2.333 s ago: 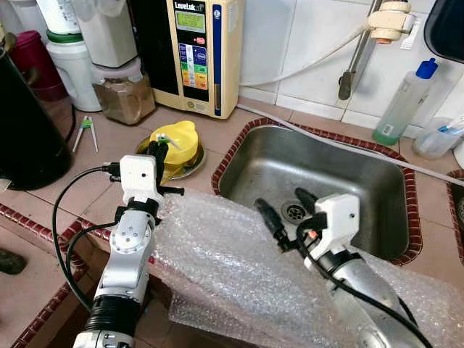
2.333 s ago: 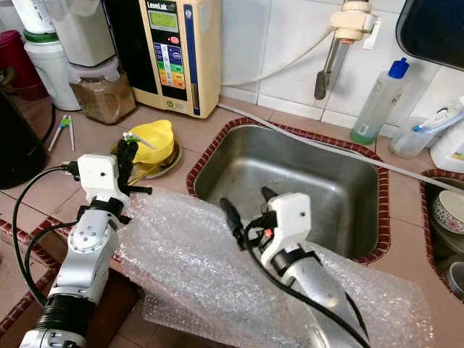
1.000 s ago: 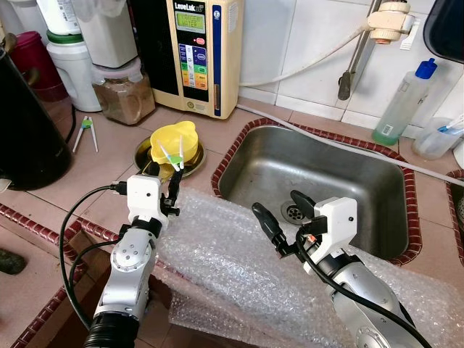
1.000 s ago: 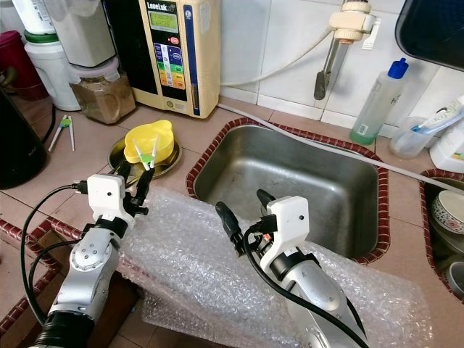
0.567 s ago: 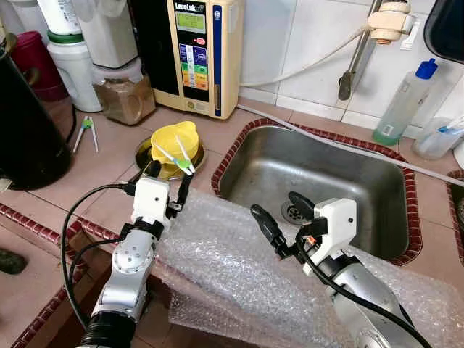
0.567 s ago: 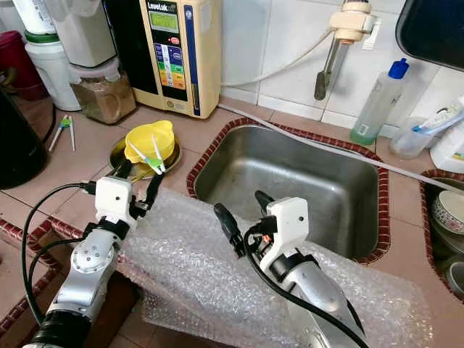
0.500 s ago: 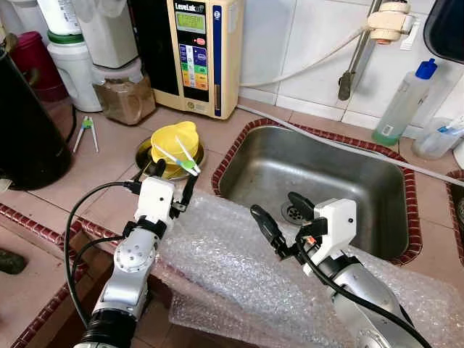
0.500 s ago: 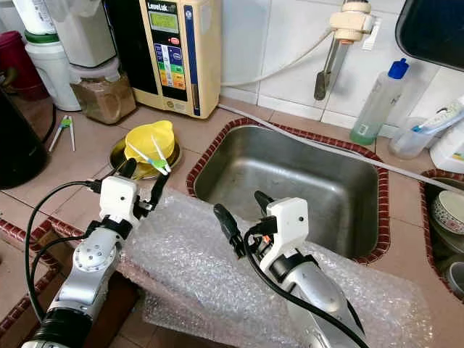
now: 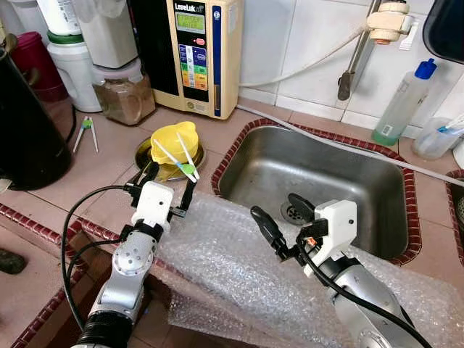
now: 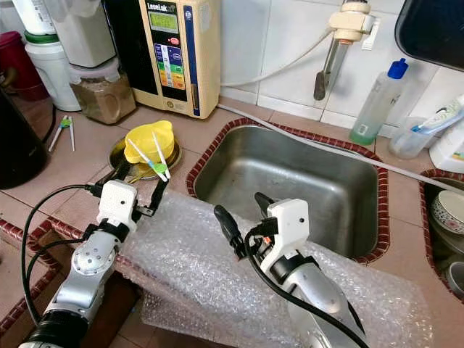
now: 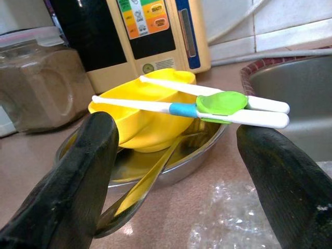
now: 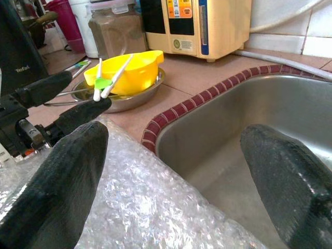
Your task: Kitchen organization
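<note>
White training chopsticks (image 9: 180, 161) with a green hinge lie across a yellow bowl (image 9: 172, 138) that sits in a round steel plate (image 9: 144, 150) left of the sink. My left gripper (image 9: 172, 176) is open just in front of the plate, level with the chopsticks (image 11: 218, 104), and their handle ends rest on its right finger. Its fingers (image 11: 78, 171) flank the bowl (image 11: 140, 124) in the wrist view. My right gripper (image 9: 273, 206) hangs open and empty over the bubble wrap (image 9: 232, 268) at the sink's front edge, and its fingers (image 12: 57, 181) frame the sink rim.
The steel sink (image 9: 341, 170) lies to the right. A cream water machine (image 9: 196, 51), a jar of brown powder (image 9: 125, 93) and a tall black appliance (image 9: 22, 123) stand along the back and left. A green-handled tool (image 9: 87, 130) lies on the tiles. A blue-capped bottle (image 9: 406, 101) stands at the back right.
My left gripper has drawn back from the yellow bowl, and the chopsticks now lie across it, flatter than a second ago. The right gripper has hardly moved.
</note>
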Available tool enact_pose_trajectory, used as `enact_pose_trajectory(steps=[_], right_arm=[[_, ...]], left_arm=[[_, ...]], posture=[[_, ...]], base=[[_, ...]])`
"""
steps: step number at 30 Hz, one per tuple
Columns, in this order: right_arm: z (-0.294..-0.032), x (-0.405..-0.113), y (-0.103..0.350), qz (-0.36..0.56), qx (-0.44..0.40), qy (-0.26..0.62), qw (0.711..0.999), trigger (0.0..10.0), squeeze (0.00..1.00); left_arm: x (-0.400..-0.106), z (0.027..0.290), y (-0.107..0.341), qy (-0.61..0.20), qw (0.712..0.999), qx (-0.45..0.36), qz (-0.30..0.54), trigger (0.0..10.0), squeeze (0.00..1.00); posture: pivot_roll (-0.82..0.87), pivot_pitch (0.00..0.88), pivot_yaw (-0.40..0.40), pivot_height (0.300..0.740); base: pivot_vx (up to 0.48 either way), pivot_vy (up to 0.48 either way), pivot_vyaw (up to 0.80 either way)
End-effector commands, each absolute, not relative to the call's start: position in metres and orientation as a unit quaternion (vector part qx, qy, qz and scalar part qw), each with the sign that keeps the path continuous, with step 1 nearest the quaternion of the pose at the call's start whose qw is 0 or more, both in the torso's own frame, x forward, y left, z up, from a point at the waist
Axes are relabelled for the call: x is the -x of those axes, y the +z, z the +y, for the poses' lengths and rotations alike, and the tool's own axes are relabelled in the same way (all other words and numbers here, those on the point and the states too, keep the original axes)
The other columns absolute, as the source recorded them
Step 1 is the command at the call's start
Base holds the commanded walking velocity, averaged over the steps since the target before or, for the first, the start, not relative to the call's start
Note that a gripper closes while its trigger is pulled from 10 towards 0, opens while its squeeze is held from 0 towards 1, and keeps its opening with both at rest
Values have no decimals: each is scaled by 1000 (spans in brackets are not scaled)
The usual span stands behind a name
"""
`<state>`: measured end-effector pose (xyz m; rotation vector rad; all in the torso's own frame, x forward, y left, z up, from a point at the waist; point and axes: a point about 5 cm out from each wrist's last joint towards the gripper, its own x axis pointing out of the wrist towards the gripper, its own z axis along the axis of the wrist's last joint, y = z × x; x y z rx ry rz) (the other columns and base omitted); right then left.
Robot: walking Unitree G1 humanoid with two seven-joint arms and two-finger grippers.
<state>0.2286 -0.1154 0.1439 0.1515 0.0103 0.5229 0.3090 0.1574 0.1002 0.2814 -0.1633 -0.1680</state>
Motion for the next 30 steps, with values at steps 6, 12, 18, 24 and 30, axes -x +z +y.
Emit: enact_pose_trajectory(steps=[6,12,18,24,30], right_arm=[[-115,-227,148,-5,-67,262,963,10000,0],[-115,-227,147,-5,-64,262,963,10000,0],[-115,-227,147,-6,-57,263,963,10000,0],[-115,-227,146,-5,-56,265,963,10000,0],[-114,-225,145,0,-66,271,960,10000,0]], left_arm=[[-309,173,105,-31,984,-151,-93,10000,0],[-313,182,116,7,984,-144,-107,10000,0],[-321,187,132,40,982,-132,-129,10000,0],[-326,197,148,74,978,-129,-149,10000,0],[-325,211,131,92,982,-133,-96,10000,0]], posture=[[-78,22,1,740],[-74,21,0,740],[-73,22,-4,740],[-73,20,-7,740],[-73,20,-7,740]], base=[[0,0,0],[0,0,0],[0,0,0],[0,0,0],[0,0,0]])
